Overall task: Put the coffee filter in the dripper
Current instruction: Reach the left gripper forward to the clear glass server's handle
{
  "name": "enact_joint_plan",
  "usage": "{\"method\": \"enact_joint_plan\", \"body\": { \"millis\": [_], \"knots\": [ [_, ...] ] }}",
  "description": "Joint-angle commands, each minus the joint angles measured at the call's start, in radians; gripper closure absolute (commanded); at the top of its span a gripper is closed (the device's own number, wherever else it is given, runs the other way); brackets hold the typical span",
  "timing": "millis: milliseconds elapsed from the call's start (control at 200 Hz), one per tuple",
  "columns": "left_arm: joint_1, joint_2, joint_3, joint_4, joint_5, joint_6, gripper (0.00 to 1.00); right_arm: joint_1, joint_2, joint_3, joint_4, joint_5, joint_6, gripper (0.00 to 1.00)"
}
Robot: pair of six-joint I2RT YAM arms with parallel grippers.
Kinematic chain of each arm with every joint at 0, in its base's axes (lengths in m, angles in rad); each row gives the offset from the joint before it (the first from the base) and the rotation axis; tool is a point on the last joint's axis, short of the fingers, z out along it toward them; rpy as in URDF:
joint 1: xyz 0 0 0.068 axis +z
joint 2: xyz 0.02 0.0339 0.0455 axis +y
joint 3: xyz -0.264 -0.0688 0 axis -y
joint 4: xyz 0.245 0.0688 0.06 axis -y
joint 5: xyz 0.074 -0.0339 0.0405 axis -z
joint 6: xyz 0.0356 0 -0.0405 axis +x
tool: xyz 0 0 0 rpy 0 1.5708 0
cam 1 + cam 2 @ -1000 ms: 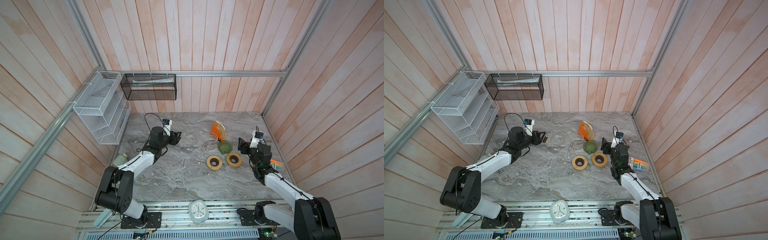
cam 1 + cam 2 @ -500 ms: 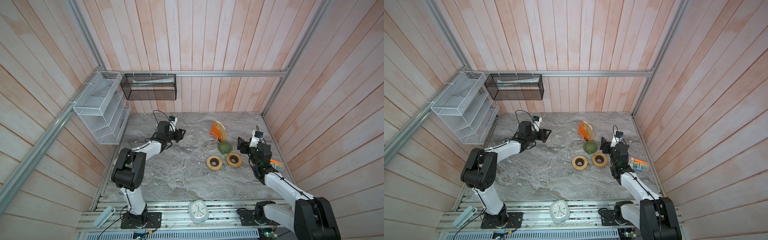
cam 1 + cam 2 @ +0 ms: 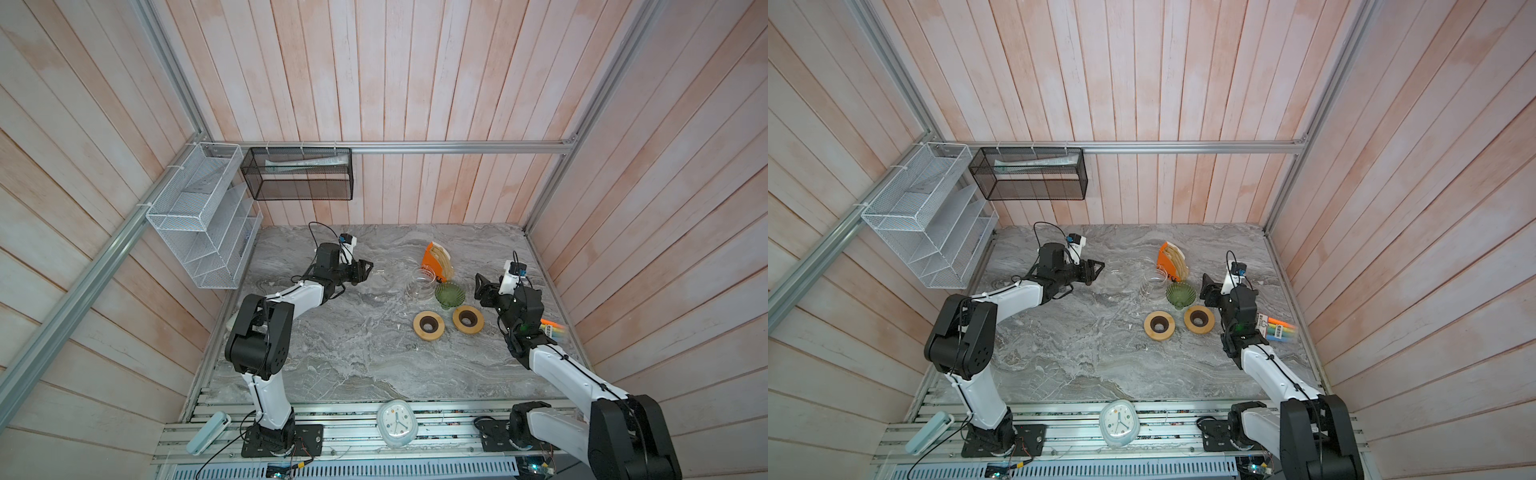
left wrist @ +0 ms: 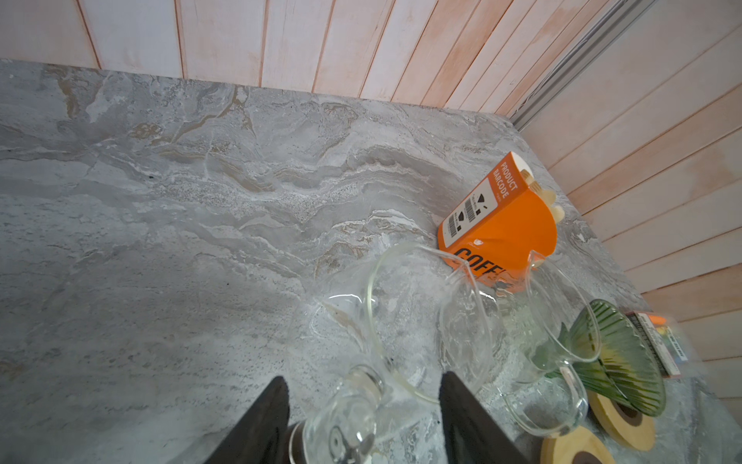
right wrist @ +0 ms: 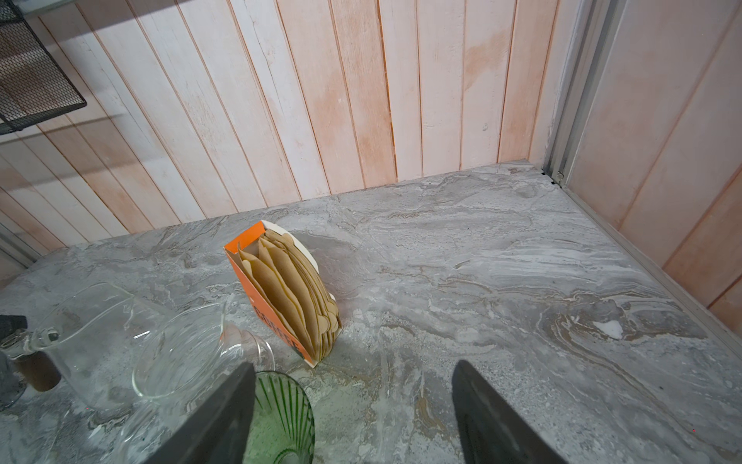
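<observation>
In both top views the task is judged not yet begun in substance: no filter is seen out of its box, and nothing lies in the dripper. At far left the left gripper [image 3: 365, 268] is held low over the marble tabletop [image 3: 353, 353], jaws parted. In the left wrist view the narrow end of a clear glass vessel [image 4: 349, 401] lying on its side is seen between them, with gaps on both sides, so nothing is grasped. Next rightward a clear glass server [image 3: 420, 283] stands upright. Just behind it is the orange filter box [image 3: 435, 258], its brown paper filters [image 5: 289, 281] packed on edge and fanned. The green ribbed glass dripper [image 3: 449, 294], taken as the target, stands empty just beside the server, near two tape rolls [image 3: 429, 326]. Rightmost, the right gripper [image 3: 482, 287] is spread wide and empty, near the dripper. In the right wrist view the filters are found ahead of it, apart from its fingers. Left to do: one filter pulled, carried, and seated in the cone.
</observation>
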Motion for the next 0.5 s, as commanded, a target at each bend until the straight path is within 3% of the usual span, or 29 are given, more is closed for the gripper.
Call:
{"method": "enact_joint_plan", "body": {
  "millis": [0,495],
  "knots": [
    [-0.001,-0.009,-0.022,-0.015,0.026,0.003,0.39,0.004,-0.018,0.019,-0.008,0.021,0.009,0.23],
    [-0.029,-0.066,-0.082,-0.054,0.041,0.023,0.44,0.006,-0.053,0.011,-0.031,0.042,0.002,0.23]
  ]
}}
